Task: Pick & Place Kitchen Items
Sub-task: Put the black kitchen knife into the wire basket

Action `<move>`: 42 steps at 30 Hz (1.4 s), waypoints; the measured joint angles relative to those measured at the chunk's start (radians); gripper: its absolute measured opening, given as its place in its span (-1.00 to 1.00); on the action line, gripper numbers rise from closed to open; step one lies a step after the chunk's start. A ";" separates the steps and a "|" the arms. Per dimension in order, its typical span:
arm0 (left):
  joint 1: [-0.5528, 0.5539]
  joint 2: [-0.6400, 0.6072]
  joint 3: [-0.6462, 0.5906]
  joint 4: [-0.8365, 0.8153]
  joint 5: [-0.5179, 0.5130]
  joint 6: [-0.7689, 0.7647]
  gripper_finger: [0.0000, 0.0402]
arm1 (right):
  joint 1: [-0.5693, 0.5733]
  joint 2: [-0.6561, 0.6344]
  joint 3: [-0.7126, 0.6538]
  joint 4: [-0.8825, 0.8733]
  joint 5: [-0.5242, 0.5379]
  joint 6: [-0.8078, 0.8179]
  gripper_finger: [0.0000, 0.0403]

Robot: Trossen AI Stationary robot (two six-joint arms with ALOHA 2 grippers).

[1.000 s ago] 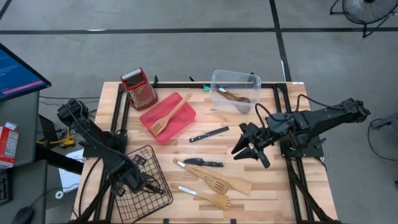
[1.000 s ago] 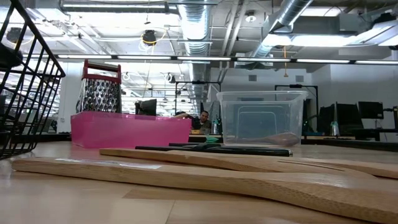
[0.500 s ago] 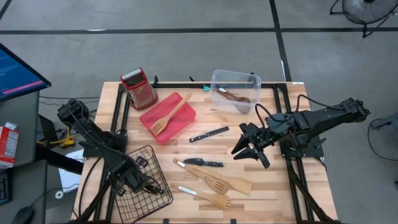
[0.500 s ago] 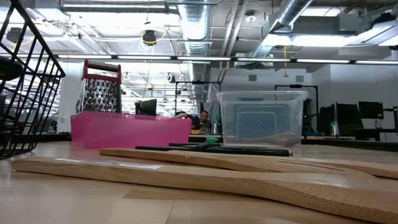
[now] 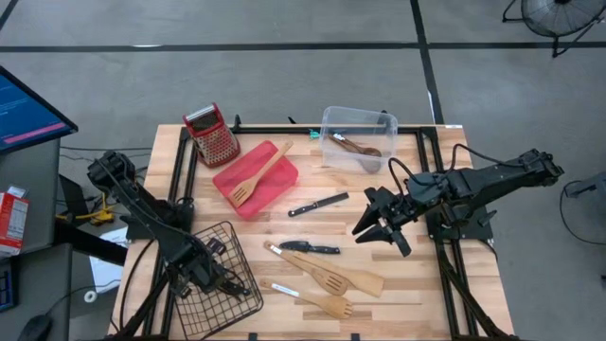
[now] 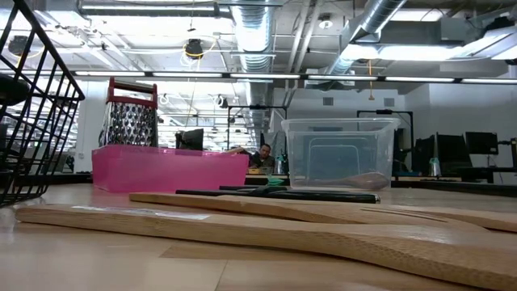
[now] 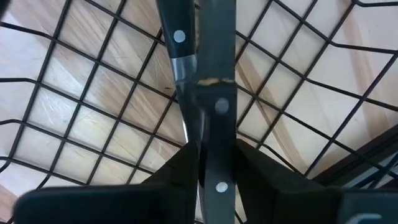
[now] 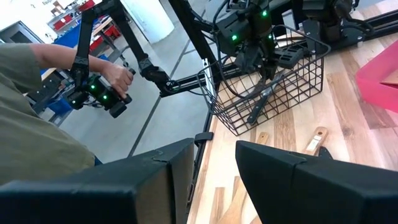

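Two knives (image 7: 189, 68), we think, lie in the wire basket (image 5: 222, 284) under the left gripper (image 5: 210, 275), fingers narrowly parted; away from the basket, right gripper (image 5: 383, 232) hovers half-open, empty.

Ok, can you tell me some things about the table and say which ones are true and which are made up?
1. A wooden spatula lies on the red tray. True.
2. The grater lies flat inside the wire basket. False: it stands upright on the table by the red tray, outside the basket.
3. The left pincer is down in the wire basket, with a black-handled knife there. True.
4. The clear plastic box has nothing in it. False: a wooden utensil lies inside.
5. The right pincer is holding a knife. False: it is open with nothing in it, above the table.
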 joint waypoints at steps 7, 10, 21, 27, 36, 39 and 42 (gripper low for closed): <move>0.012 -0.012 0.000 0.008 0.005 -0.106 -0.30 | 0.000 0.000 0.000 -0.048 0.051 0.070 -0.26; 0.022 -0.037 0.012 0.011 0.006 -0.167 -0.13 | -0.002 0.000 0.000 -0.071 0.100 0.071 -0.15; 0.069 -0.220 0.144 0.017 0.006 -0.449 0.09 | -0.018 0.096 0.000 -0.195 0.278 0.014 0.11; 0.107 -0.309 0.251 0.160 -0.049 -0.529 0.05 | -0.038 0.240 0.000 -0.189 0.275 -0.080 0.10; 0.133 -0.413 0.291 0.550 -0.460 -0.336 -0.02 | -0.023 0.451 0.000 -0.187 0.257 -0.224 0.10; 0.133 -0.426 0.292 0.631 -0.528 -0.239 0.02 | -0.019 0.508 0.000 -0.182 0.204 -0.240 0.13; 0.133 -0.425 0.292 0.664 -0.589 -0.166 0.09 | -0.019 0.556 0.000 -0.175 0.195 -0.242 0.20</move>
